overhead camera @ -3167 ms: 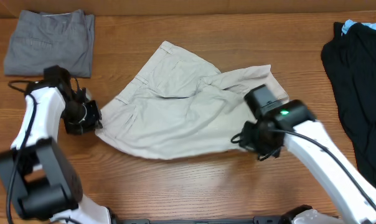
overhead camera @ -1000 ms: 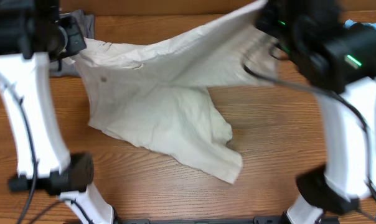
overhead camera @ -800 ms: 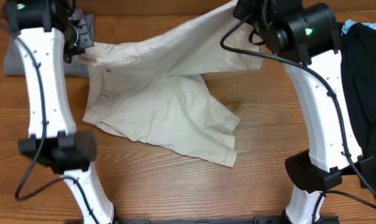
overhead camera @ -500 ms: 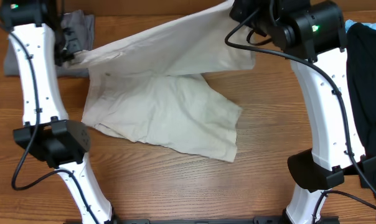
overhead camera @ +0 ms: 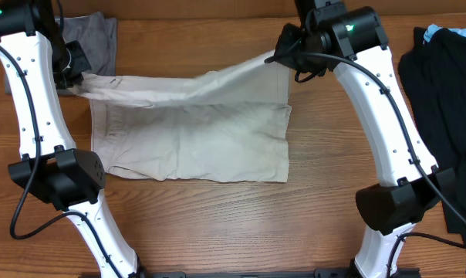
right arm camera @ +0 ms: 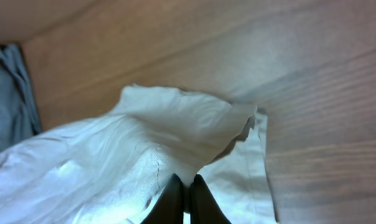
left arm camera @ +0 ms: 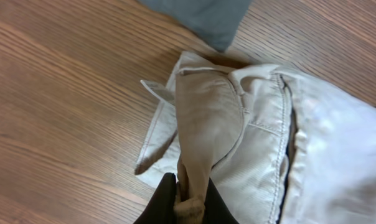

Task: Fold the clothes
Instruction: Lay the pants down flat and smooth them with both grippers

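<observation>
Two corners are pinched, by our count. Where do we have them?

We see the left gripper (overhead camera: pixel 75 72) clamped tight on a bunched corner of the khaki shorts (overhead camera: pixel 190 139) at the far left. The right gripper (overhead camera: pixel 283 55) is closed just as tight on the cloth at the far right. Between them the upper edge is raised and drawn into a long ridge.

And the rest of it?

It lies flat on the table (overhead camera: pixel 217 224). Its near edge and right edge run straight and meet in a square corner.

What room do we have around it?

We have bare wood along the whole near side. To the right there is a broad strip, crossed by the right arm (overhead camera: pixel 385 131), before the black garment (overhead camera: pixel 441 100) at the table's right edge. On the left we are crowded: the grey shorts (overhead camera: pixel 90 35) lie in the far-left corner, just beside our pinched corner.

And behind?

We see a plain tan wall (overhead camera: pixel 202 8) along the far edge of the brown wood-grain top.
</observation>
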`<act>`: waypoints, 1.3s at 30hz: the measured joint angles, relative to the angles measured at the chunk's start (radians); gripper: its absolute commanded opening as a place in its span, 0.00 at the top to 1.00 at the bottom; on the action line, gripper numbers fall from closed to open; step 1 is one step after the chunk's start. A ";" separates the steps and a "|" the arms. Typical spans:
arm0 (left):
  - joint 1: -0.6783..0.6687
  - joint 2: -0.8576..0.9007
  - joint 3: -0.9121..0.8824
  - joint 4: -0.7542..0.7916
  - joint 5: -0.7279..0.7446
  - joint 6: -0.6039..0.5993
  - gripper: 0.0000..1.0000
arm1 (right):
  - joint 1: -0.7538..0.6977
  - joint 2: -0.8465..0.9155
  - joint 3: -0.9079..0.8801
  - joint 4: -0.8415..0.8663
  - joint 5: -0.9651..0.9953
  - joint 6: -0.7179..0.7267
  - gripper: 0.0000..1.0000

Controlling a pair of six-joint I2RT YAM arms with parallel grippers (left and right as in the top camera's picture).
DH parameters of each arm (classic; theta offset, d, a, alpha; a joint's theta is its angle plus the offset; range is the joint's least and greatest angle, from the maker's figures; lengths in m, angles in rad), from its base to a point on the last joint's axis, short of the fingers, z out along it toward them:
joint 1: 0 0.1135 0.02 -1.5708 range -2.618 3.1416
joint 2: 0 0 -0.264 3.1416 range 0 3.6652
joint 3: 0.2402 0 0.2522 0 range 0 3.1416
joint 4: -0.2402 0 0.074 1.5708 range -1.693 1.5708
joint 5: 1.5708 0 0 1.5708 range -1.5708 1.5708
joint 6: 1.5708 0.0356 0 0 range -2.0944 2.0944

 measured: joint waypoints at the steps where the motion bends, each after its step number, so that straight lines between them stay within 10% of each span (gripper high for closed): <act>1: -0.002 0.000 0.000 0.000 0.006 0.006 0.96 | 0.000 0.000 -0.003 -0.004 -0.002 0.000 0.96; 19: -0.005 -0.099 -0.311 0.003 0.069 0.076 0.96 | 0.035 0.000 -0.027 -0.218 0.021 0.000 0.96; 33: 0.043 -0.189 -0.661 0.118 0.006 0.076 0.96 | 0.098 0.000 -0.406 -0.100 0.063 0.039 0.96; 39: 0.078 -0.189 -0.764 0.163 0.002 0.074 0.52 | 0.098 0.000 -0.440 -0.166 0.111 0.063 0.84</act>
